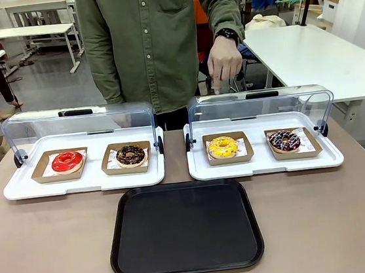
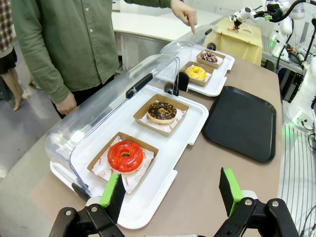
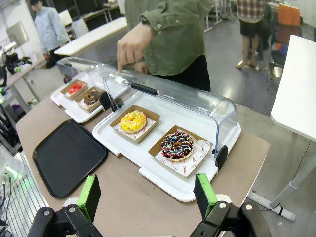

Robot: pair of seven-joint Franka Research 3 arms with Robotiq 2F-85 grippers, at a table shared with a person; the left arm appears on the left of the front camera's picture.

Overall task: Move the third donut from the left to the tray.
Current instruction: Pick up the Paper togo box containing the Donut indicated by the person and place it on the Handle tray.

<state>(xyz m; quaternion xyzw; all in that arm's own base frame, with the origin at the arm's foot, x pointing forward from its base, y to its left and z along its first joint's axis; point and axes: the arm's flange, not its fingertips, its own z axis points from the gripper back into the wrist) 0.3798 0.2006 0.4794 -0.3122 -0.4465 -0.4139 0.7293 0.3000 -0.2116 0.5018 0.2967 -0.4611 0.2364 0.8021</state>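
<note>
The yellow donut (image 1: 223, 146) sits in its brown cardboard holder (image 1: 211, 158) on the right-hand white tray (image 1: 265, 164), just right of centre in the front view. It is the third of four donuts counted from the picture's left. Further right on the same tray lies a dark donut with coloured sprinkles (image 1: 284, 140). The left-hand white tray (image 1: 82, 182), at centre left, carries a red donut (image 1: 67, 161) and a chocolate donut (image 1: 130, 155), each in its own holder. The clear lids (image 1: 258, 105) of both trays are swung up and back behind the donuts.

The black tray (image 1: 185, 228) lies flat on the desk (image 1: 51, 257) in the lower middle of the frame, near both white trays but apart from them.

A person in a green shirt stands at top centre, one hand (image 1: 225, 62) pointing a finger down at the right-hand lid — whether it touches cannot be told.

The left tool (image 2: 172, 187), at the bottom edge of its wrist view, stands wide and grips nothing, hovering near the red donut's end of its tray. The right tool (image 3: 147, 192) is likewise wide with nothing between its pads, near the sprinkled donut's end.
</note>
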